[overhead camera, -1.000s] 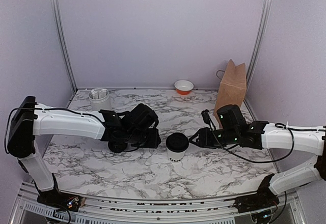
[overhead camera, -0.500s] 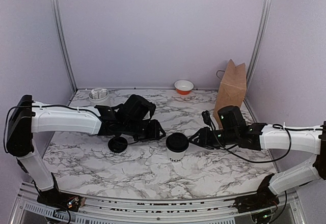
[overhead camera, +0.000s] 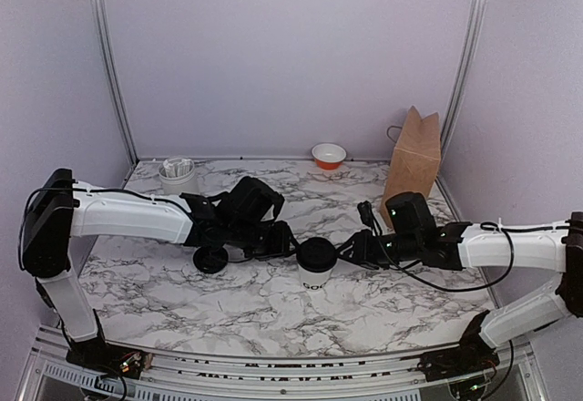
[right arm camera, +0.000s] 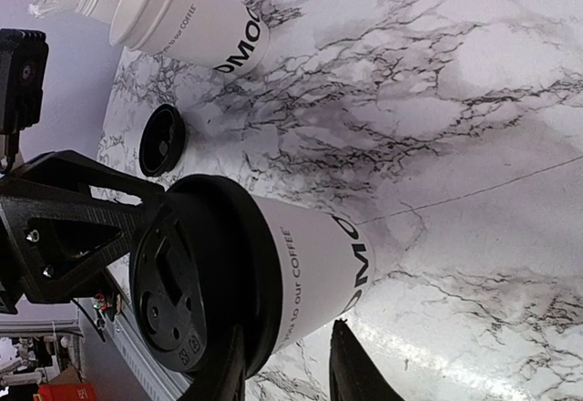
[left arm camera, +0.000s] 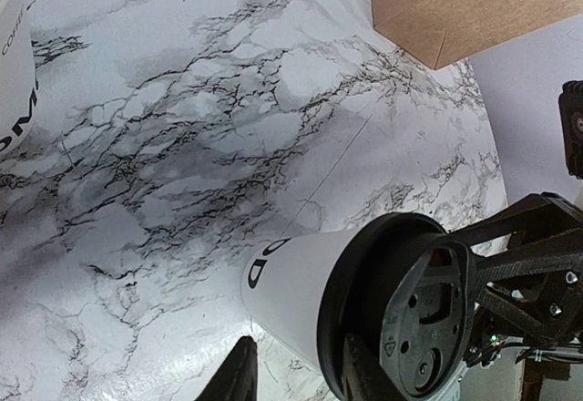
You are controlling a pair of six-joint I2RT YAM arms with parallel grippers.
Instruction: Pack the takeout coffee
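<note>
Rightward went my left pincer (overhead camera: 290, 245), up to the cup (overhead camera: 315, 272). My right pincer (overhead camera: 343, 253) is at its right side, narrow; whether either grips, I cannot tell.

High rear overview; two close, low wrist views from opposite sides of one shared cup (left arm camera: 296, 296)

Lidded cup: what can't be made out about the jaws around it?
- Top view: left gripper and right gripper crowd the lidded cup; contact is too small to judge.
- Left wrist view: bottom edge cuts off its jaws; grip unclear.
- Right wrist view: bottom edge crops its jaws; squeeze on the cup unclear.
</note>
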